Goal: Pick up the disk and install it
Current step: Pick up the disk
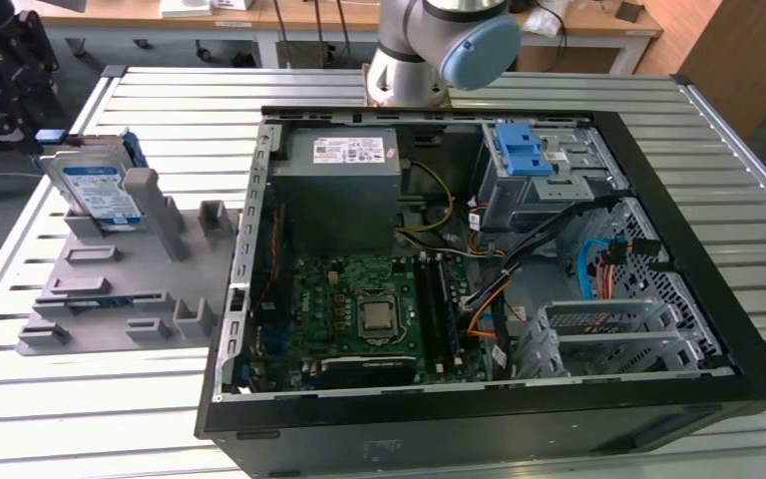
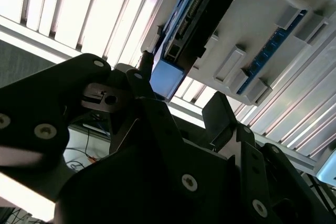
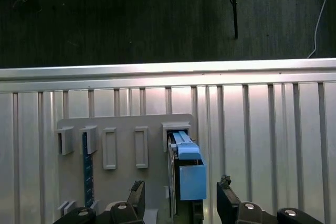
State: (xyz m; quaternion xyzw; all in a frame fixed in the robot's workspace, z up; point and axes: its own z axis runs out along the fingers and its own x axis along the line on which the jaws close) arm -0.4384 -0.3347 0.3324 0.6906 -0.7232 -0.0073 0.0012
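The disk [image 1: 97,190] stands on edge in a slot of the grey holder plate [image 1: 117,289], at the exterior view's left beside the open computer case. Its white-and-blue label faces the camera. In the first wrist view the disk [image 3: 185,174] is seen edge-on with its blue bracket uppermost. My gripper [image 3: 181,190] is open, one black finger [image 3: 137,192] on each side of the bracket and apart from it. The second wrist view shows the gripper [image 2: 181,98] just short of the blue tab [image 2: 165,77] at the disk's [image 2: 194,19] end. In the exterior view the gripper [image 1: 35,128] hangs at the far left.
The open black computer case [image 1: 702,329] fills the middle of the slatted metal table [image 1: 117,419]. Inside it are a motherboard [image 1: 370,309], a power supply [image 1: 343,160] and a grey drive cage with a blue-latched tray [image 1: 530,150]. The arm's base [image 1: 417,60] stands behind the case.
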